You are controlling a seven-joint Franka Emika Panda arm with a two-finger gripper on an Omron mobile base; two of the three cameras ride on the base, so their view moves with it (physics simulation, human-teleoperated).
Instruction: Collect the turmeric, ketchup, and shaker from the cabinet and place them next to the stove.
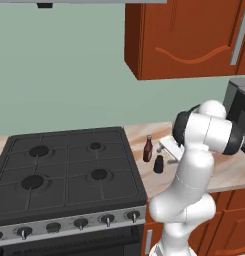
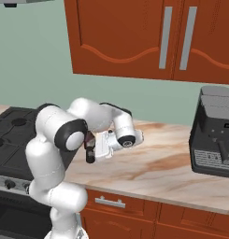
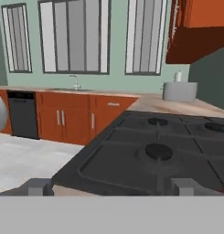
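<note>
- Stove (image 1: 69, 170): sits black and four-burnered at the front left, with a row of silver-tipped knobs along its near edge.
- Gripper (image 3: 111, 186): hangs low over the counter (image 2: 153, 168) just right of the stove, facing across the burners; stands spread wide, fingertips (image 3: 38, 186) far apart, pinching nothing.
- Shaker (image 1: 158, 164): stands upright on the counter near the stove's right edge, just beside the white hand; small, squat and black.
- Ketchup (image 1: 148, 148): stands upright just behind the shaker and a little nearer the stove, dark red-brown with a narrow neck.
- Espresso machine (image 2: 213, 133): sits dark grey on the counter, well apart to the right.
- Wall cabinet doors (image 2: 134, 37): hang closed above, red-brown with grey bar handles.
</note>
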